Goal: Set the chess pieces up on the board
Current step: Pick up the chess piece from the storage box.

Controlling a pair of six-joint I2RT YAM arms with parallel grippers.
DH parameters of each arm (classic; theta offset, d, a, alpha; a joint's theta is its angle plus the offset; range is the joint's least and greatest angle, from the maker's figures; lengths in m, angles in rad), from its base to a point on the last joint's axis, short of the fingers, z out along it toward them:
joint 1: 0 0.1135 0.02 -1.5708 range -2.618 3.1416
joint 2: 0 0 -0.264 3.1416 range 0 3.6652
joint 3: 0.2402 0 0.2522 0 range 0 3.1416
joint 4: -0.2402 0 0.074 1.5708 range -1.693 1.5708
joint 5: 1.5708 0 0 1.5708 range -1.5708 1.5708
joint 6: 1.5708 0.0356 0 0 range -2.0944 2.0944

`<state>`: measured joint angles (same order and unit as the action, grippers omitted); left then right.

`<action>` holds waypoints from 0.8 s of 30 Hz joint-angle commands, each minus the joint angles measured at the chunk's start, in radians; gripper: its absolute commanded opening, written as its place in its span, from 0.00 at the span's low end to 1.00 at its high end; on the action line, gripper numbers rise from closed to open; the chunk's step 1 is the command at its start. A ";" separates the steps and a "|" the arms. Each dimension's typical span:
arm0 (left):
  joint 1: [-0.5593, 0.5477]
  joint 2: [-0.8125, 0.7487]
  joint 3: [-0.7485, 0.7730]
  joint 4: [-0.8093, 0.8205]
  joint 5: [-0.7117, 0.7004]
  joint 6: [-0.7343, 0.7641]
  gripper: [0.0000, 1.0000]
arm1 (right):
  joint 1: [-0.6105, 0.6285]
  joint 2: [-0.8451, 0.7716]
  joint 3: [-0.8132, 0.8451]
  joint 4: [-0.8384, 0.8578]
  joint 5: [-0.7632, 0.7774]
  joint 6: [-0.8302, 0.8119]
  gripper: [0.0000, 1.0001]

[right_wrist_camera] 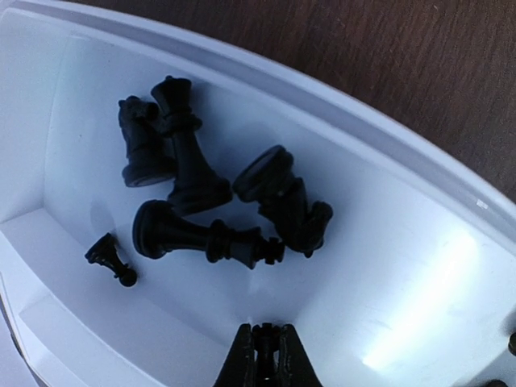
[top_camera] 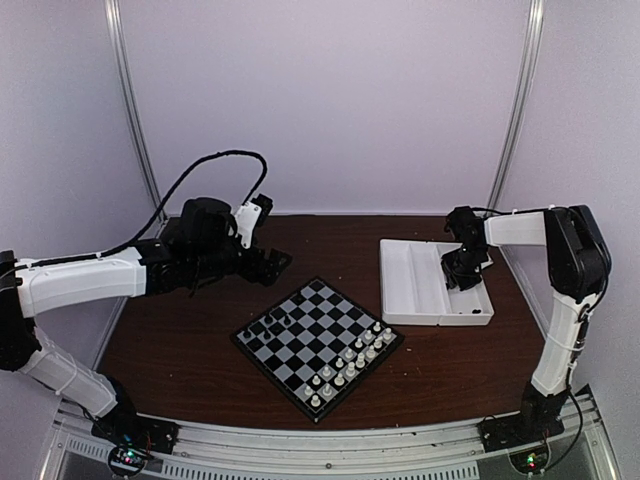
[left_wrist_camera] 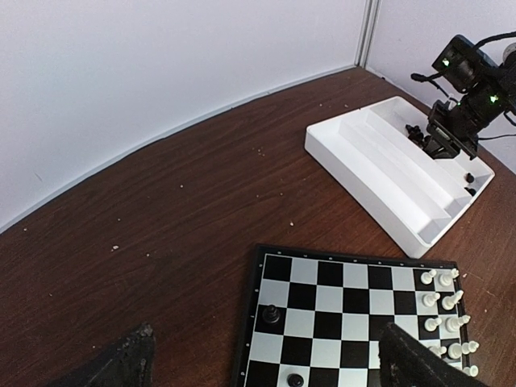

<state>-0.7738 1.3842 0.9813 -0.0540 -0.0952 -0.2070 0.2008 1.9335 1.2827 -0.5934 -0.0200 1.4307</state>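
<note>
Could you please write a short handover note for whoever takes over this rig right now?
The left gripper hovers over the table beside the far-left edge of the board, jaws open and empty.
The right gripper is over the white tray, jaws shut, holding a black chess piece.
Done: the white pieces stand along one side of the board, and a few black ones stand at the opposite side.
Left: at least five black chess pieces lie in the tray, to be picked up and stood on the board.
</note>
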 commanded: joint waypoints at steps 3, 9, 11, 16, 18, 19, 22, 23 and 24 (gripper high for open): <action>0.005 -0.018 -0.013 0.047 -0.012 0.015 0.97 | -0.004 -0.060 -0.017 -0.007 0.063 -0.057 0.03; 0.005 -0.015 -0.014 0.046 -0.016 0.017 0.97 | -0.003 -0.121 -0.009 -0.031 0.129 -0.157 0.03; 0.005 -0.013 -0.013 0.047 -0.018 0.018 0.97 | -0.002 -0.156 -0.011 -0.026 0.155 -0.232 0.03; 0.005 -0.006 -0.008 0.047 -0.020 0.021 0.97 | 0.022 -0.275 -0.084 0.103 0.213 -0.531 0.05; 0.005 -0.004 -0.006 0.047 -0.019 0.020 0.97 | 0.041 -0.323 -0.129 0.169 0.211 -0.641 0.07; 0.005 -0.002 -0.005 0.048 -0.022 0.021 0.96 | 0.052 -0.349 -0.157 0.217 0.201 -0.701 0.08; 0.005 0.001 -0.003 0.047 -0.025 0.024 0.96 | 0.096 -0.439 -0.242 0.374 0.186 -0.856 0.11; 0.005 0.003 -0.002 0.048 -0.026 0.025 0.96 | 0.110 -0.458 -0.259 0.399 0.186 -0.893 0.11; 0.005 0.006 0.000 0.047 -0.027 0.024 0.96 | 0.121 -0.468 -0.264 0.406 0.184 -0.919 0.11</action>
<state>-0.7738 1.3846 0.9752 -0.0540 -0.1093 -0.1989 0.2749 1.5272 1.0744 -0.3576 0.1467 0.7555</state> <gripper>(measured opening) 0.964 0.115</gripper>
